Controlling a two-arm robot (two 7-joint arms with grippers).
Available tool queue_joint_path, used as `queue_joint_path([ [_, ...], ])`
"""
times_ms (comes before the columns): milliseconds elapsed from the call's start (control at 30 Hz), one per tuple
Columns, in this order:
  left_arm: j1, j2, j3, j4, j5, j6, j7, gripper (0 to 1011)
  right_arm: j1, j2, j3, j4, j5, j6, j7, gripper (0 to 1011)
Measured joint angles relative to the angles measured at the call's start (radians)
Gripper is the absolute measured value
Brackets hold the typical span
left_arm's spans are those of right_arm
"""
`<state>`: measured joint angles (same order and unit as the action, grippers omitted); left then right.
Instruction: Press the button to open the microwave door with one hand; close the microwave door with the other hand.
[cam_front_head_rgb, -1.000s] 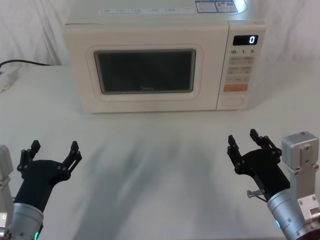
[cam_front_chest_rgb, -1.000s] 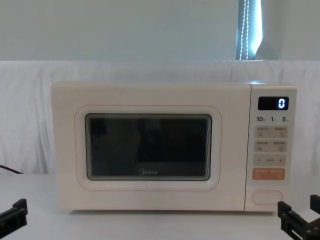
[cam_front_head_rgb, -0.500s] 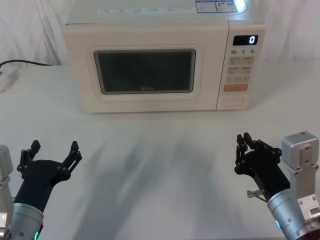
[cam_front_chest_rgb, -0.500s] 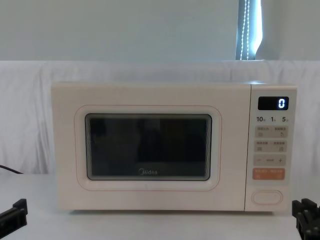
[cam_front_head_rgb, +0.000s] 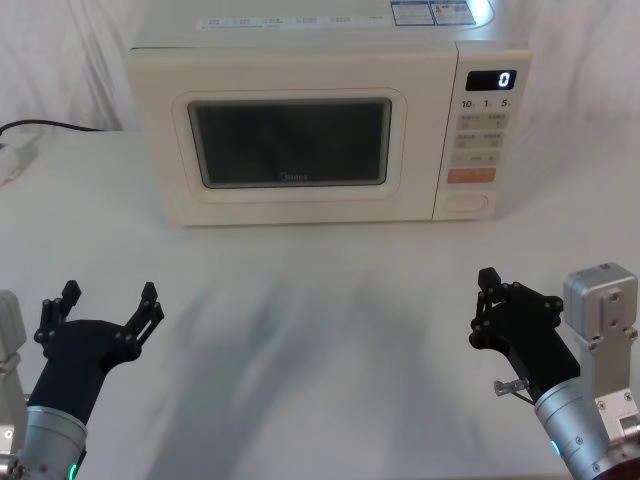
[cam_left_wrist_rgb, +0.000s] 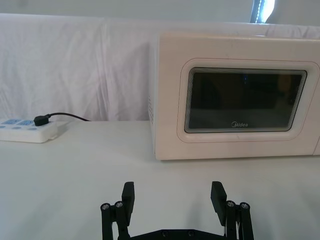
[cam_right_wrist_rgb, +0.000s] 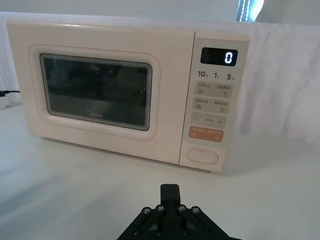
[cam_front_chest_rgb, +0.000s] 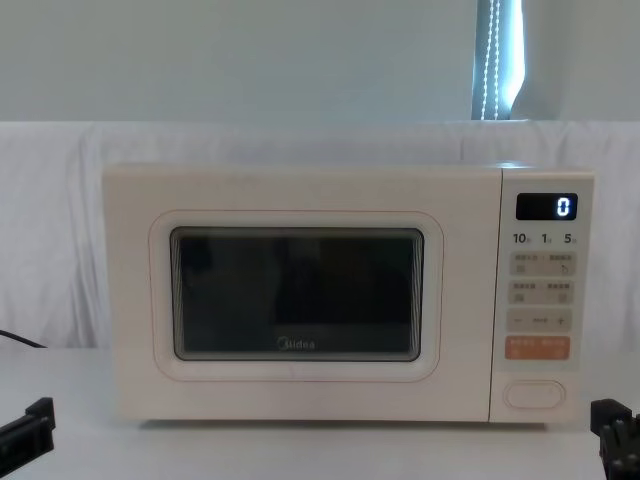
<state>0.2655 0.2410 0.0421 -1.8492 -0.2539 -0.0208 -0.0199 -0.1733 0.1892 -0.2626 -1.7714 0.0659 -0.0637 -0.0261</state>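
- The button, a wide pill lying crosswise, sits at the bottom of the microwave's right-hand panel.
- The right gripper, fingers pinched together, is the nearer one: the button lies straight ahead of it, well apart.
- The left gripper hovers spread wide, opposite the closed microwave door.

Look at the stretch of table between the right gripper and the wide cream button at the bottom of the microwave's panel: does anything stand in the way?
Nothing visible does. The right gripper, fingers shut, hangs over bare table in front of the button. The microwave door is shut.
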Motion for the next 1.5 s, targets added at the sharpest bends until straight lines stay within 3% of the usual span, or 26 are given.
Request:
queue_joint_path([
  [233,0.000,0.000,0.000,0.000,0.000,0.000,0.000,1001,0.026,-0.024,0.015,0.029,0.008,0.012,0.024,0],
  [633,0.000,0.000,0.000,0.000,0.000,0.000,0.000,1001,0.139,-0.077,0.057,0.155,0.024,0.040,0.077,0],
  [967,0.000,0.000,0.000,0.000,0.000,0.000,0.000,1001,0.247,-0.134,0.080,0.318,0.015,-0.005,0.096,0],
  [1500,0.000,0.000,0.000,0.000,0.000,0.000,0.000,1001,0.383,-0.168,0.101,0.514,-0.023,-0.048,0.102,0],
])
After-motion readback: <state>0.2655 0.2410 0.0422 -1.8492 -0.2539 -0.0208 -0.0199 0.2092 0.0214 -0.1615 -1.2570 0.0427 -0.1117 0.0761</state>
